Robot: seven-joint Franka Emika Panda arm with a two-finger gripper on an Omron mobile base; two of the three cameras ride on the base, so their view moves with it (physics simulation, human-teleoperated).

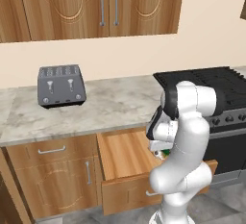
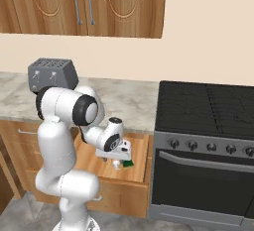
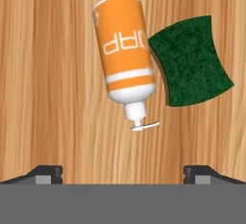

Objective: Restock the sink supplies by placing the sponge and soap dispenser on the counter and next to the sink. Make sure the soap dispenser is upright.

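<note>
Your gripper [image 3: 123, 172] hangs with its fingers spread wide and empty over the open drawer [image 1: 126, 156]; below, the soap dispenser [image 3: 124, 57] lies on its side with the sponge [image 3: 192, 62] touching it, so nothing is restocked yet. The hand view shows both items plainly. The base views give counter [image 1: 115, 105], toaster [image 1: 61, 85] and stove [image 2: 206, 108].

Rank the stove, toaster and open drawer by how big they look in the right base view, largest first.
1. stove, by far the largest.
2. open drawer, though the arm hides much of it, so its rank over the toaster is unsure.
3. toaster, farther away and partly behind the arm.
</note>
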